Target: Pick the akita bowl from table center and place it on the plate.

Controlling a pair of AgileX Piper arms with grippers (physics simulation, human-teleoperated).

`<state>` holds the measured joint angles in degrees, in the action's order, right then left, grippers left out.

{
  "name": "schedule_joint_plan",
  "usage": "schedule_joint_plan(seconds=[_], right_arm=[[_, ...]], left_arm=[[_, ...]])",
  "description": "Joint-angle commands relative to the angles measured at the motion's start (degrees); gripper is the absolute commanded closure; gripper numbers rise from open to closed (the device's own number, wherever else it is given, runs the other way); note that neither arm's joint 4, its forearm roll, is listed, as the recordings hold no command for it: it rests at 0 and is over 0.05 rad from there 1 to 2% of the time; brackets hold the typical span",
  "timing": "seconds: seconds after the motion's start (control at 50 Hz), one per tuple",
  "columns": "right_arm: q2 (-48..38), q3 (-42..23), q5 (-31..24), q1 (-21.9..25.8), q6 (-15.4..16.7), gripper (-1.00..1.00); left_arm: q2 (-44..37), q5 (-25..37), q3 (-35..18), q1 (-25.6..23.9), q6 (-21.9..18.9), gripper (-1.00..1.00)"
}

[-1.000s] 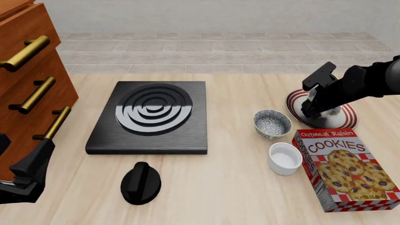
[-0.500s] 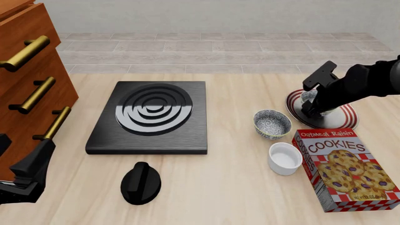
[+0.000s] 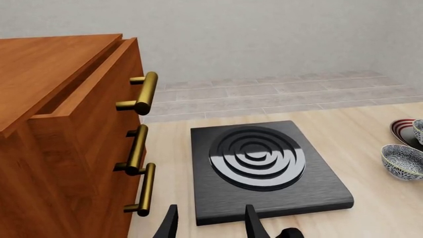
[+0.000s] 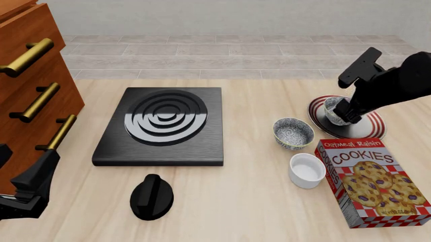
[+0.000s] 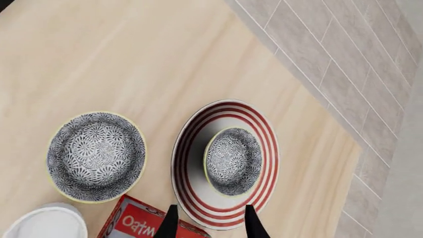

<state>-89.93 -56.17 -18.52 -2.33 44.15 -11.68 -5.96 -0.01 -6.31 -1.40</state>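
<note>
The akita bowl (image 4: 334, 109) (image 5: 233, 161), speckled grey-white inside with a pale rim, sits upright inside the plate (image 4: 374, 126) (image 5: 187, 163), a white disc with red rings at the table's right. My right gripper (image 4: 346, 112) (image 5: 208, 225) hovers just above the bowl, open, its fingers apart with nothing between them. My left gripper (image 4: 30, 194) (image 3: 210, 227) rests open at the near left beside the wooden cabinet, far from both. In the left wrist view the edges of the plate and the akita bowl show at the frame's border.
A near-identical speckled bowl (image 4: 293, 132) (image 5: 97, 156) (image 3: 403, 161) stands left of the plate. A plain white bowl (image 4: 306, 170) and a cookie box (image 4: 374, 181) lie nearer. A black stove plate (image 4: 161, 126), a black knob (image 4: 151, 196) and a drawer cabinet (image 4: 30, 75) fill the left.
My right gripper has let go of the akita bowl on the plate and risen up and to the right. The left arm has not moved.
</note>
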Motion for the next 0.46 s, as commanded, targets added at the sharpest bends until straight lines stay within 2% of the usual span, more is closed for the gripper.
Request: schedule_joint_plan(seconds=[0.02,0.1,0.16,0.18,0.26,0.28,0.34,0.4,0.46], right_arm=[[12.49,4.24,-4.64,1.26,0.57,-1.0],[17.51,5.58,-6.74,2.37,-0.38,-1.0],[19.73,7.6,-6.3,2.29,0.55,-1.0],[22.42,7.19,-6.93,3.08,-1.45,-1.0],[27.62,8.84,-8.3,4.17,-2.03,-1.0],[29.93,8.21,-9.06,3.82,-5.05,-1.0],[32.23,9.15,-9.5,4.34,-5.91,-1.0],[36.35,9.74,-10.5,5.75,-10.69,-1.0],[40.18,13.12,-10.23,6.44,-10.27,-1.0]], left_arm=[[0.24,0.26,0.0,-0.03,-0.05,-1.0],[0.46,0.48,0.0,0.0,-0.17,-1.0],[0.16,0.21,0.0,0.06,-0.25,-1.0],[0.01,0.11,0.0,0.23,-0.22,-1.0],[0.12,0.23,0.0,0.41,-0.19,-1.0],[0.2,0.28,0.0,0.34,-0.19,-1.0],[0.22,0.3,0.0,0.31,-0.24,-1.0],[0.3,0.37,0.0,0.43,-0.21,-1.0],[-0.24,0.01,0.0,0.35,-0.41,-1.0]])
